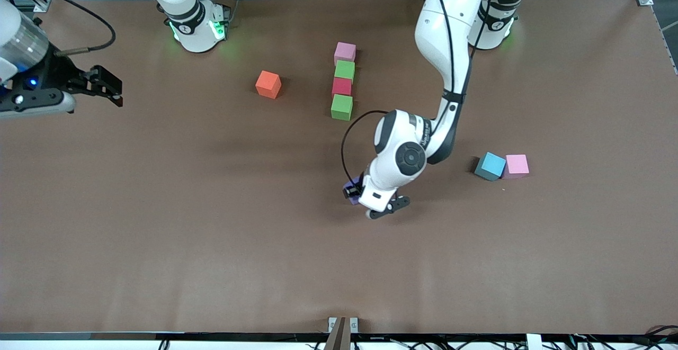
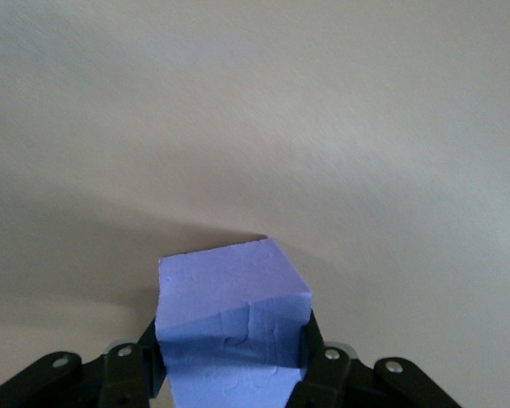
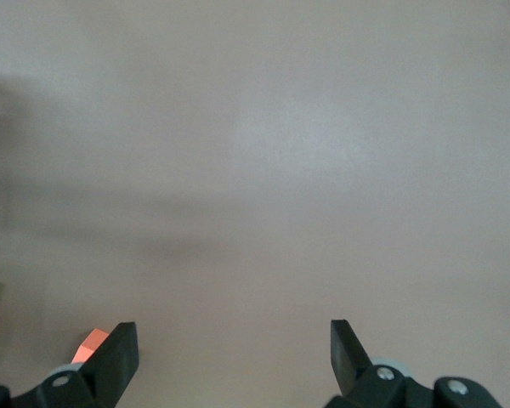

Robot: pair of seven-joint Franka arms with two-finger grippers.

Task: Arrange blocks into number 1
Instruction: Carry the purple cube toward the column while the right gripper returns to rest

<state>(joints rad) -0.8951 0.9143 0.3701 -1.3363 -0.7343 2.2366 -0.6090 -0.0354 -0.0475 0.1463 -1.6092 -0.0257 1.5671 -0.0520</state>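
A brown table (image 1: pixel 159 233) holds small matte foam cubes with soft edges. Four of them form a straight touching column in front of the robot bases; the pink cube (image 1: pixel 345 52) is farthest from the front camera, then a light green cube (image 1: pixel 344 69), then the red cube (image 1: pixel 341 86), then a second light green cube (image 1: pixel 341 107) nearest the camera. The orange cube (image 1: pixel 268 84) sits apart from the column, toward the right arm's end; a teal-blue cube (image 1: pixel 490 165) and another pink cube (image 1: pixel 516 164) touch each other, well apart from the column, toward the left arm's end. The left gripper (image 2: pixel 234 357) is low at the table, nearer the camera than the column; its fingers (image 2: pixel 144 361) press both sides of the purple cube (image 2: pixel 229 314), pale violet and dented where gripped. The right gripper (image 3: pixel 234 357) moves through the air with fingers spread wide and nothing between them, over the right arm's end of the table.
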